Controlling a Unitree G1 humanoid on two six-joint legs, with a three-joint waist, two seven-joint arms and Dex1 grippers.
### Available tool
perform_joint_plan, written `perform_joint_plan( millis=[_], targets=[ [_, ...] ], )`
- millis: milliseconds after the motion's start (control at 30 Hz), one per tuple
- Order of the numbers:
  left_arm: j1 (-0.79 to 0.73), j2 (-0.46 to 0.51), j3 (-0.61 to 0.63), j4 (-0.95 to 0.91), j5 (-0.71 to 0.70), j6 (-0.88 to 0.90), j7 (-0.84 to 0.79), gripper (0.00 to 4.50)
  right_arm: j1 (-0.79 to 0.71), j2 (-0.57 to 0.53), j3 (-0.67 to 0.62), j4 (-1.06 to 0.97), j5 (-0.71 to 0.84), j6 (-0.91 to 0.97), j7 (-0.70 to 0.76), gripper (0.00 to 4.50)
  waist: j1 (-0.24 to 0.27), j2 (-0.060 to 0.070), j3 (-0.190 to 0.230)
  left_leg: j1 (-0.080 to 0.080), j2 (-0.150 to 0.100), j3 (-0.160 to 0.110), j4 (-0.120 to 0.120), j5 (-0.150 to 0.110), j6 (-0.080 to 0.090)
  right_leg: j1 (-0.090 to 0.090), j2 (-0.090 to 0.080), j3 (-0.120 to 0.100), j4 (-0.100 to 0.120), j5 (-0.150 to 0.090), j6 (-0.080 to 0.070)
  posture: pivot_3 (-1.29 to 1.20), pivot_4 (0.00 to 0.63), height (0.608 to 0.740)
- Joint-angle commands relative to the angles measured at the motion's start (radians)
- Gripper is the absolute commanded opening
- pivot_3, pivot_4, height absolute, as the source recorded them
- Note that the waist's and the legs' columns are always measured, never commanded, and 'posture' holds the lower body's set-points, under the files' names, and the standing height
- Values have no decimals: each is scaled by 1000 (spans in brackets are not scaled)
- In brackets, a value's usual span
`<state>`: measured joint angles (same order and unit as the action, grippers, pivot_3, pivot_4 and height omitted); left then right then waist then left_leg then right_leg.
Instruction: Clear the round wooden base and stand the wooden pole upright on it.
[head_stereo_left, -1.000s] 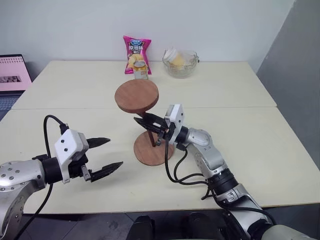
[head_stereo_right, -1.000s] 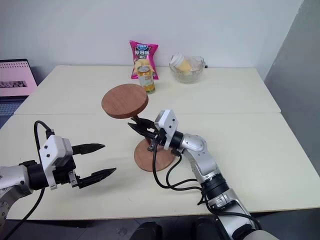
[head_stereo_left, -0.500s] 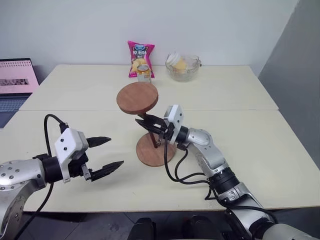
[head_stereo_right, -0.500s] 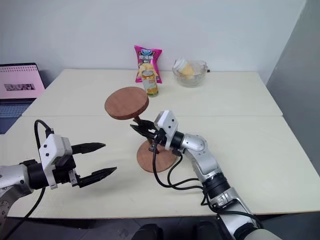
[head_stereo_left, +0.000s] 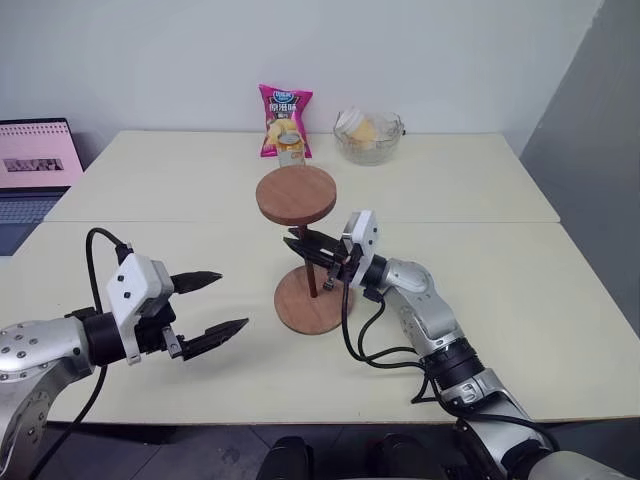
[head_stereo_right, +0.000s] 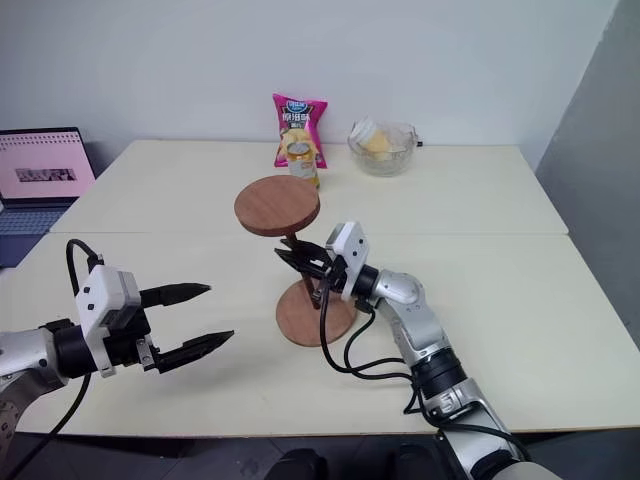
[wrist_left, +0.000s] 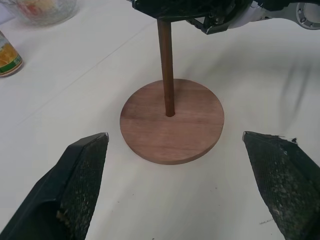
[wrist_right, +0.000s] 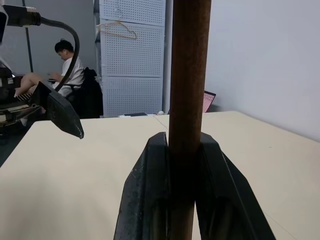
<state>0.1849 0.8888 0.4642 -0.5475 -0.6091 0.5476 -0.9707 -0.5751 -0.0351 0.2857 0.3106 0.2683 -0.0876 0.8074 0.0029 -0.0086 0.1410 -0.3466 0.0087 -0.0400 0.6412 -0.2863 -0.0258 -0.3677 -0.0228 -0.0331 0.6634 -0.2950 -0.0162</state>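
The round wooden base (head_stereo_left: 311, 300) lies flat near the middle of the table. The wooden pole (head_stereo_left: 314, 272) stands nearly upright on it, its foot at the base's centre hole (wrist_left: 170, 114). Its smaller disc (head_stereo_left: 296, 194) is at the top. My right gripper (head_stereo_left: 298, 245) reaches in from the right and is shut on the pole about halfway up. The right wrist view shows its fingers (wrist_right: 145, 200) pressed against both sides of the pole (wrist_right: 187, 75). My left gripper (head_stereo_left: 233, 300) hovers open left of the base, pointing at it, with nothing between its fingers (wrist_left: 75, 185).
A pink chip bag (head_stereo_left: 284, 120), a can (head_stereo_left: 290, 148) and a glass bowl (head_stereo_left: 368, 135) stand at the table's far edge. A laptop (head_stereo_left: 30, 165) sits at the far left. A person (wrist_right: 70, 70) sits in the background of the right wrist view.
The pole's top disc has swung to the right, bringing the pole from a lean to nearly upright. The right gripper shifted slightly right with it. The left gripper stayed put. The camera moved a little.
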Motion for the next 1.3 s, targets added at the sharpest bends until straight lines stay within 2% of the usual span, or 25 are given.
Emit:
perform_joint_plan(
  millis=[33,367,867,933,1000,1033,1100,1133,1167,1300],
  targets=[
    [-15,17,6,-4,-5,0,1,4500,92,-84,29,123,-87,86,11,258,1,0,0,0,0,0,0,0,0,0,0,0,0,0,0,0,150,740],
    [-23,20,-3,-5,3,-1,2,4500,96,-78,41,10,-42,138,30,258,6,0,0,-1,0,0,-4,0,0,0,-1,0,-5,-1,-1,0,150,740],
    [-13,22,-18,-2,30,-23,-13,4500,95,-81,35,-30,-29,164,30,258,6,-1,1,-2,0,0,-13,0,-1,-4,-1,-1,-9,2,-3,0,150,740],
    [-10,21,-17,-3,31,-27,-14,4500,98,-82,34,-45,-22,170,33,963,6,-1,1,-2,0,0,-13,0,-1,-4,-1,-1,-9,1,-2,0,150,740],
    [-9,21,-18,-2,32,-30,-15,4500,98,-81,32,-53,-21,174,32,1223,7,-5,5,-3,0,0,-13,0,-1,-4,-1,-2,-10,1,-1,0,150,740],
    [-9,21,-19,0,33,-32,-15,4500,98,-80,30,-54,-23,176,31,1512,7,-8,13,-4,0,-1,-13,0,-1,-4,-1,-2,-10,2,-3,0,150,740],
    [-8,21,-19,1,33,-34,-15,4500,96,-76,23,-58,-21,178,35,1840,0,-13,20,-17,0,-1,-11,0,-1,-11,-1,-2,-8,4,-3,0,150,740],
    [-8,21,-19,1,34,-34,-16,4500,95,-76,21,-60,-20,181,37,2205,-7,-12,21,-25,0,0,-9,1,-2,-20,-1,-2,-5,6,-2,0,150,740],
    [-8,20,-19,2,35,-35,-16,4500,94,-76,20,-63,-19,182,41,2375,-12,-12,21,-31,0,0,-7,2,-3,-26,-1,-2,-3,8,-1,0,150,740],
    [-7,17,-20,1,38,-37,-17,4500,93,-79,16,-75,-17,189,56,3377,-21,-11,23,-33,3,-1,-7,2,-4,-29,2,-4,-1,7,-2,0,150,740]
  ],
)
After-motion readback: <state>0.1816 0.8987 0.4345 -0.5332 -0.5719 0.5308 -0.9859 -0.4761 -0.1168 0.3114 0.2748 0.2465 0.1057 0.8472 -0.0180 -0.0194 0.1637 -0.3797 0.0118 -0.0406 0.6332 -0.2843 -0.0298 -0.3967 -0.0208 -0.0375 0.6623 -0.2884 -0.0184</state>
